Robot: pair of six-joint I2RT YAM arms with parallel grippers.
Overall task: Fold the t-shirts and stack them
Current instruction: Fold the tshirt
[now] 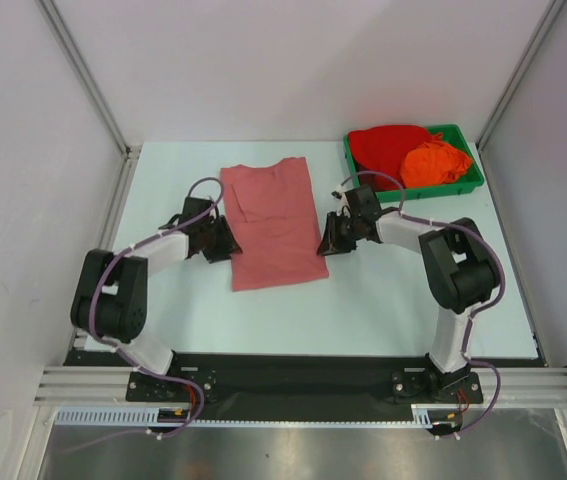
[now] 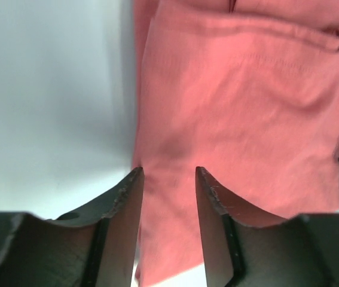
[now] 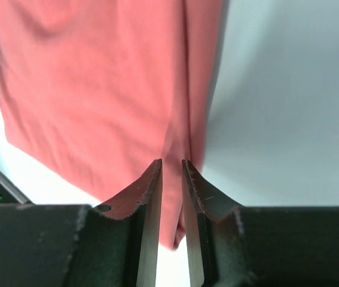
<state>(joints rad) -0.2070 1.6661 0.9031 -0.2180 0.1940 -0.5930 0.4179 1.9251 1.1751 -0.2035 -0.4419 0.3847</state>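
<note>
Left tool (image 2: 169,172) spread, right tool (image 3: 171,162) almost pressed together, grip unclear, at opposite edges of the flat, narrow-folded salmon t-shirt (image 1: 275,225).

A pale blue-white surface (image 1: 413,300) stretches out ahead. Flat on it, a little left of centre, lies a salmon t-shirt (image 1: 273,225), folded in to a long rectangle running from near to far. In the far right corner sits a green tray (image 1: 433,193), apart from the shirt.
</note>
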